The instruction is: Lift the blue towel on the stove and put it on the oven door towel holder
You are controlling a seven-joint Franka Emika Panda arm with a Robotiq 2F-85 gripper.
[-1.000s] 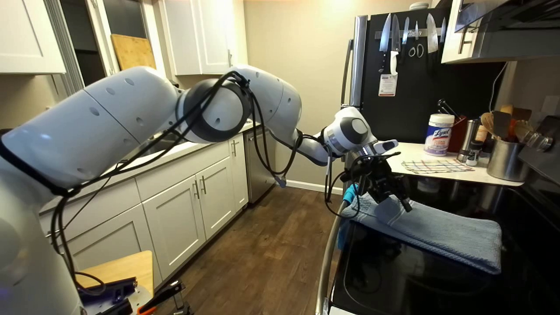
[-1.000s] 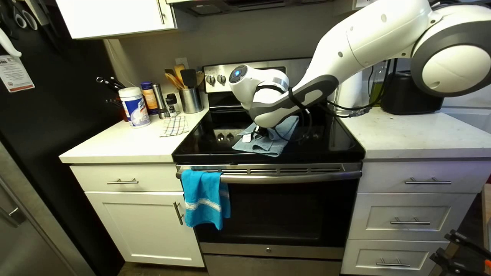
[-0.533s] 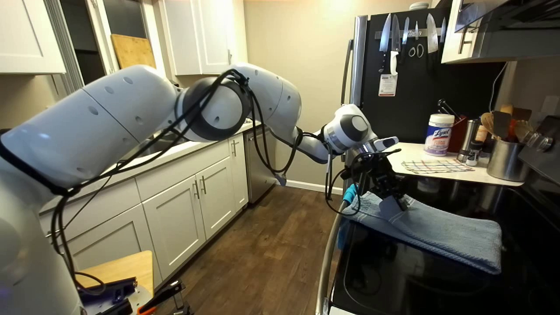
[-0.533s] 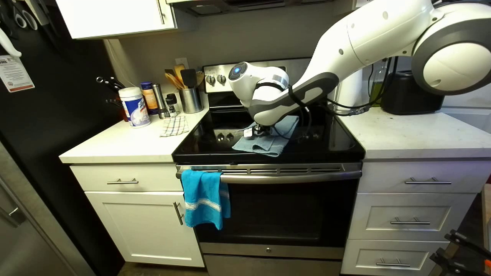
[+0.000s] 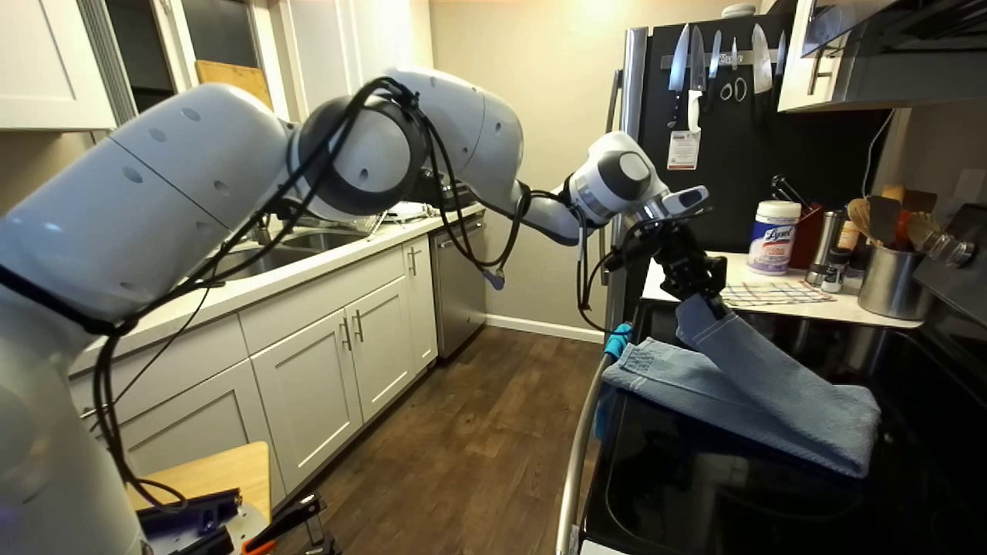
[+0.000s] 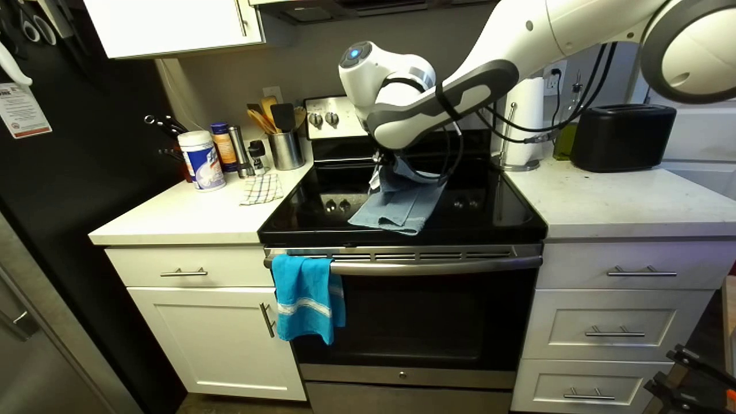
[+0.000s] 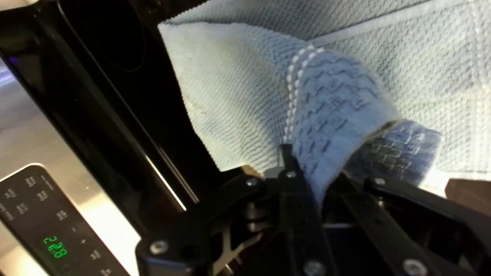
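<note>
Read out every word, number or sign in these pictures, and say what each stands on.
"Lysol": white canister.
"+": control panel.
Green digits on that panel: too blurred to quote surely.
Too small or blurred: the panel's other labels, canister's fine print, and markings on the knife strip, white tag and orange bottle.

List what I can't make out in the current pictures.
Gripper contact, wrist view: partly hidden by the blue towel.
Control panel lettering, wrist view: too small and blurred.
Control panel's middle, in an exterior view: behind the arm.
Near part of the stove, in an exterior view: cut off by the bottom edge.
</note>
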